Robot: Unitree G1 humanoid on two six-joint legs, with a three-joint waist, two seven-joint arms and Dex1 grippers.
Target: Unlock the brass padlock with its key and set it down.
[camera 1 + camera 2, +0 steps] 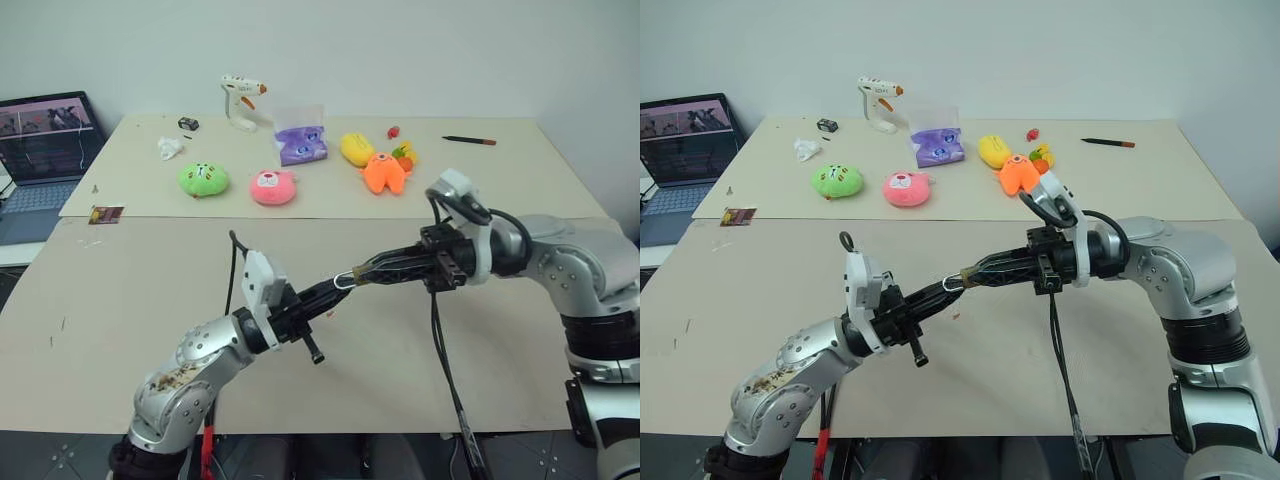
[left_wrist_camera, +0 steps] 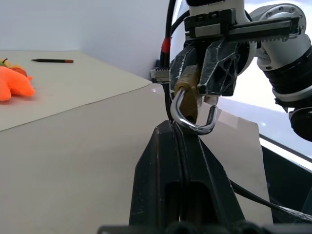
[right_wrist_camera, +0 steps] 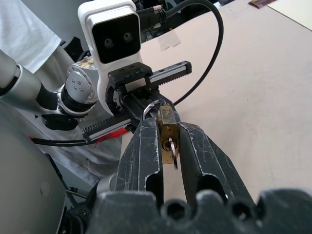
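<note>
- My right claw [image 3: 168, 146] is clamped on the brass padlock [image 3: 168, 131], held in the air above the front bench [image 1: 120, 300]; its key [image 3: 173, 152] sits in the keyhole.
- My left claw [image 2: 187, 134] is fully closed, its tips right at the silver shackle [image 2: 192, 119], which stands open.
- On the far bench [image 1: 520, 170] I see plush toys [image 1: 272, 187], a glue gun [image 1: 240, 102] and a pen [image 1: 470, 140]; a laptop [image 1: 45, 150] sits left, a white wall behind.
</note>
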